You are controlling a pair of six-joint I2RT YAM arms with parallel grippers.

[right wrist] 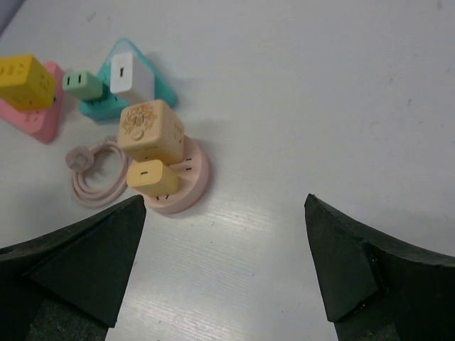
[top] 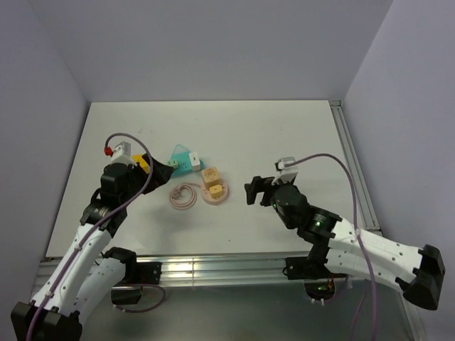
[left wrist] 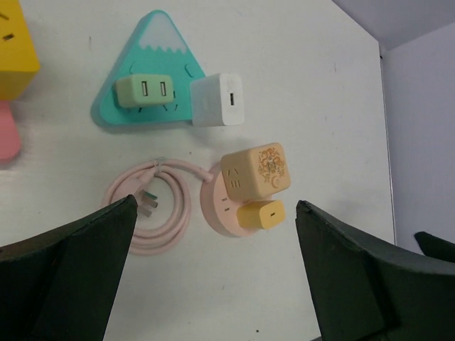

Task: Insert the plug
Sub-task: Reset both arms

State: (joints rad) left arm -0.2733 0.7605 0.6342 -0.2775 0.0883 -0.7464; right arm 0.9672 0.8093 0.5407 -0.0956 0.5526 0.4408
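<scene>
On the pink socket [left wrist: 219, 213], yellow plug [left wrist: 261, 215]

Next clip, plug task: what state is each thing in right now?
Left gripper, jaws open, empty.
Right gripper, jaws open, empty.
Pink cord, coiled, its plug lying loose, not inserted.
Yellow charger, plugged into the round pink socket base.
Peach cube adapter, plugged into that base.
Green charger, plugged into the teal triangular socket.
White charger, plugged into it too.
</scene>
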